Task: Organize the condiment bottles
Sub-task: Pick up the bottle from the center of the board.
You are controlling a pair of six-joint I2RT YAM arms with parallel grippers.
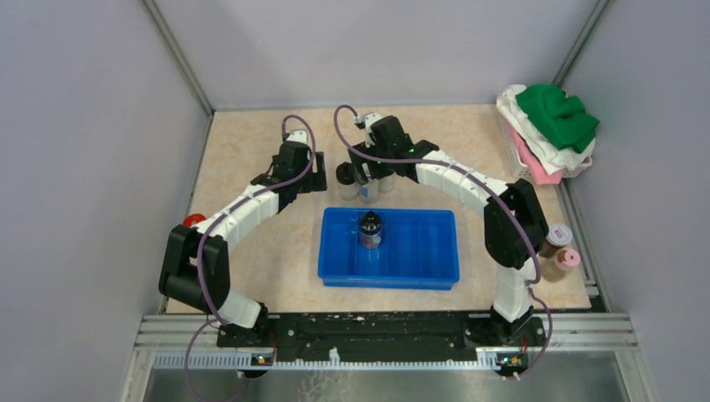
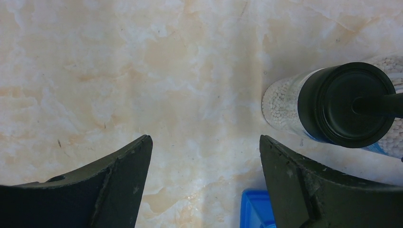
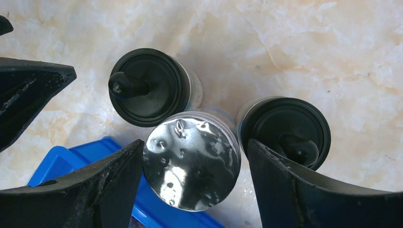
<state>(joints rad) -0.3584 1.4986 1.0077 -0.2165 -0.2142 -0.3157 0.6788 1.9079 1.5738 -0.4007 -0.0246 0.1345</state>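
Walls (image 1: 92,167): plain pale lilac, metal corner posts.
Tabletop (image 1: 243,142): beige marble pattern.
Right edge: basket (image 1: 512,155), folded cloths (image 1: 557,113).
Light: even.

Tray (image 1: 419,251) in the middle of the table (image 1: 243,155).
One bottle (image 1: 370,228) stands inside it; three bottles (image 3: 192,161) cluster just behind it; two bottles (image 1: 558,239) stand together far right.

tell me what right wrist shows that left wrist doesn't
Only right wrist: a silver-capped jar inside the open right gripper, and the right black-capped bottle beside it. Only left wrist: white granules showing through the left black-capped bottle. Both: likely that same bottle, the left gripper's fingers, the blue tray, the marble table.
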